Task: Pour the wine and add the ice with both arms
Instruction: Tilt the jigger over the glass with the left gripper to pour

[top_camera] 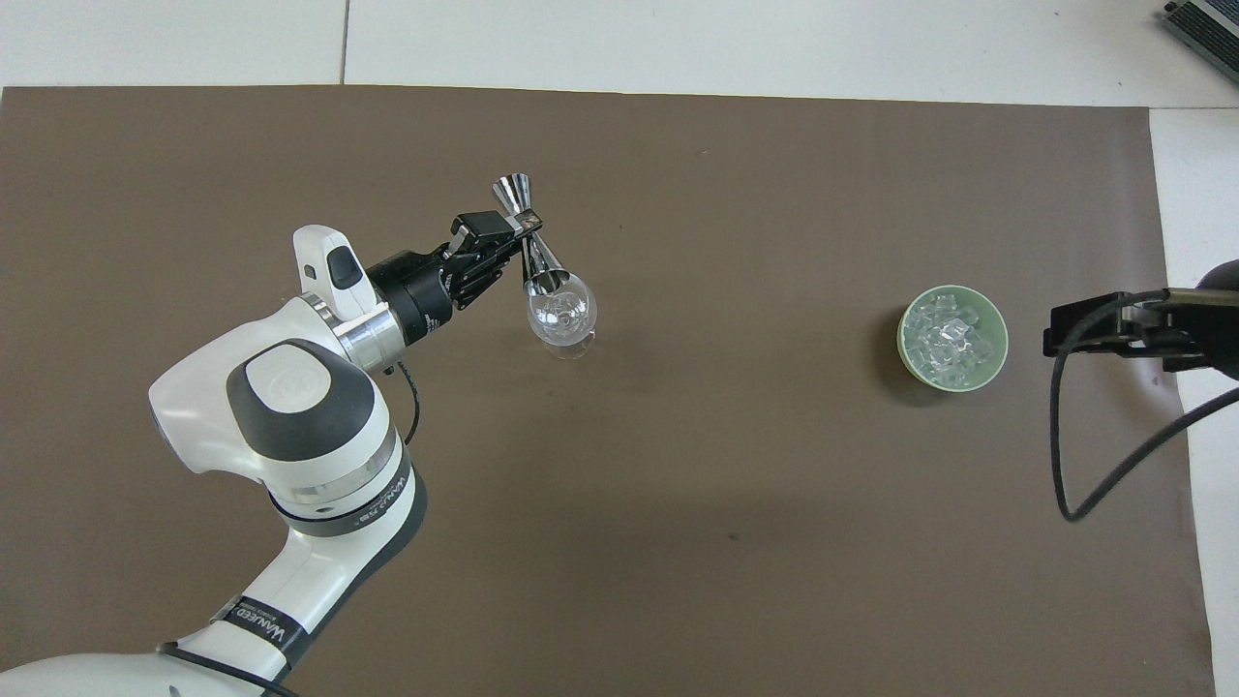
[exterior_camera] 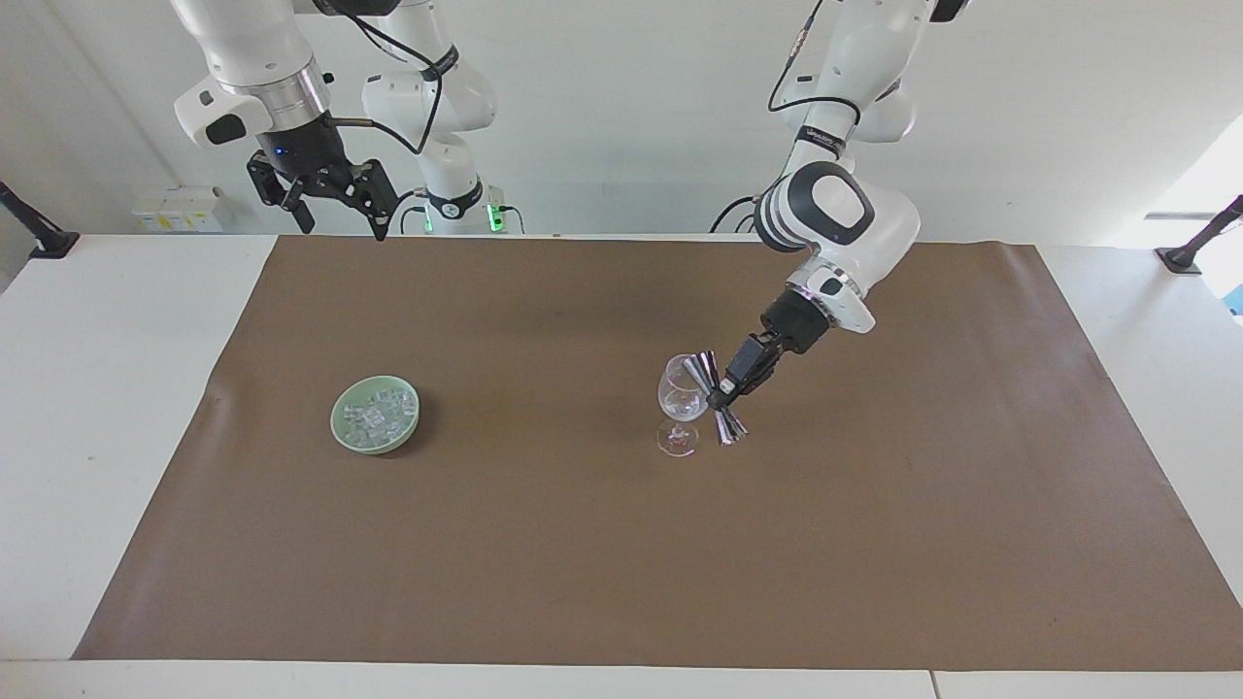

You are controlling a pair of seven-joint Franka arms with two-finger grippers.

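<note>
A clear stemmed wine glass (exterior_camera: 680,396) (top_camera: 563,315) stands upright on the brown mat. My left gripper (exterior_camera: 723,392) (top_camera: 515,232) is shut on the waist of a silver double-cone jigger (exterior_camera: 716,398) (top_camera: 531,239). The jigger is tilted, with its upper cup's mouth at the glass's rim. The ice (exterior_camera: 375,416) (top_camera: 950,338) is heaped in a pale green bowl (exterior_camera: 343,430) (top_camera: 905,341) toward the right arm's end of the table. My right gripper (exterior_camera: 338,216) (top_camera: 1099,327) hangs open and empty, high over the mat's end where the bowl stands, and waits.
The brown mat (exterior_camera: 583,544) (top_camera: 736,484) covers most of the white table (exterior_camera: 97,388). A black cable (top_camera: 1065,455) hangs from the right arm beside the bowl.
</note>
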